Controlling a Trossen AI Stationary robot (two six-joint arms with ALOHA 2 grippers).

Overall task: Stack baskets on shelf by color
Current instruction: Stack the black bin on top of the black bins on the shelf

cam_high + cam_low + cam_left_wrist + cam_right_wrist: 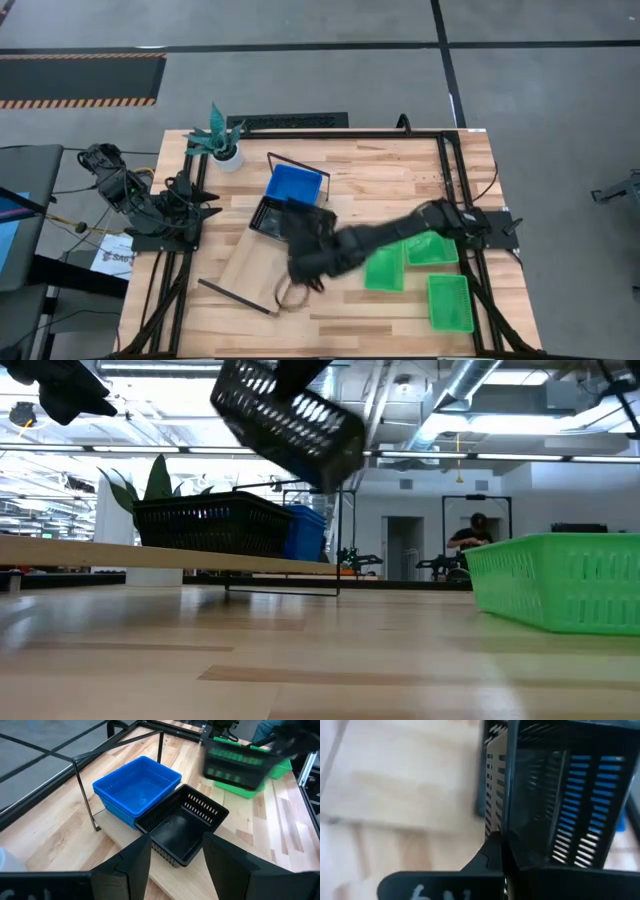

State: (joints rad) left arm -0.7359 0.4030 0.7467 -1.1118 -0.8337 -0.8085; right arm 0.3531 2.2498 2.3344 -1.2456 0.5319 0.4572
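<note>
A blue basket (296, 187) and a black basket (271, 218) sit side by side on the light-wood shelf (243, 268), which lies slanted across the table. They also show in the left wrist view, blue (137, 790) and black (182, 822). My right gripper (300, 256) reaches over the shelf, shut on a second black basket (290, 420) held high in the air. Three green baskets (385, 268) (432, 250) (450, 302) lie on the table at the right. My left gripper (176, 865) is open and empty at the table's left edge. My right gripper holds the black basket by one perforated side wall (506, 815), which runs between its fingers. One finger (487, 860) shows on the wall's outer side; the other shows on its inner side. The basket is lifted clear of the shelf and table and hangs tilted (300, 430).
A potted plant (222, 140) stands at the far left of the table. The shelf's black wire frames rise at its far end (300, 165) and near end (235, 297). Black rails run along the table's edges (445, 170). A person shows far off in the room (478, 532).
</note>
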